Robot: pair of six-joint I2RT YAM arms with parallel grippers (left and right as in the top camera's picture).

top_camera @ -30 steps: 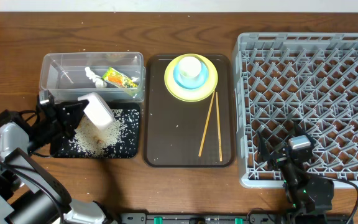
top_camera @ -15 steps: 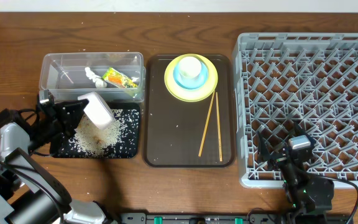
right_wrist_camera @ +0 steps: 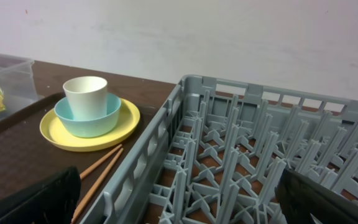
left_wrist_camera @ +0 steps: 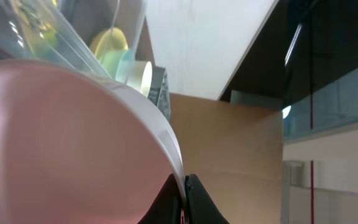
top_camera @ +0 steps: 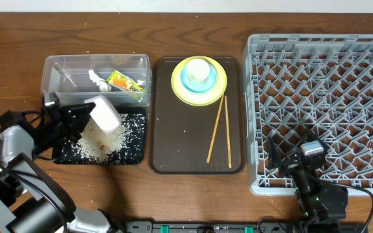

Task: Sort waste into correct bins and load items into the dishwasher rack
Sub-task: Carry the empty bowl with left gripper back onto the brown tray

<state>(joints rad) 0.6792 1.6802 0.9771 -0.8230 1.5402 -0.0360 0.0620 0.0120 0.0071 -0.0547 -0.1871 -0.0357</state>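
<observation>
The left gripper (top_camera: 83, 118) is clamping the rim of the white bowl (top_camera: 106, 114); its jaws are pinching the bowl wall, and the bowl is filling the lower left of the left wrist view; the bowl is hanging tilted above the shallow black tray (top_camera: 138, 158); loose white grains (top_camera: 99, 141) are lying piled and scattered on that tray beneath the bowl.

The clear tub (top_camera: 57, 68) is sitting just behind the black tray; it is holding the crumpled white tissue (top_camera: 97, 81) and the yellow-green wrapper (top_camera: 125, 82), side by side.

The dark brown serving tray (top_camera: 180, 142) is lying between the bins and the grey rack (top_camera: 329, 84); at its far end the yellow-green plate (top_camera: 177, 87) is carrying the light blue dish (top_camera: 185, 83), and the small white cup (top_camera: 197, 68) is standing upright inside the dish; the two wooden chopsticks (top_camera: 216, 129) are lying on the tray nearer the rack, close together.

The right gripper (right_wrist_camera: 179, 202) is resting at the near edge of the rack; its fingers (right_wrist_camera: 39, 199) are standing wide apart and are gripping nothing; no dishes are showing on the rack's pegs.
</observation>
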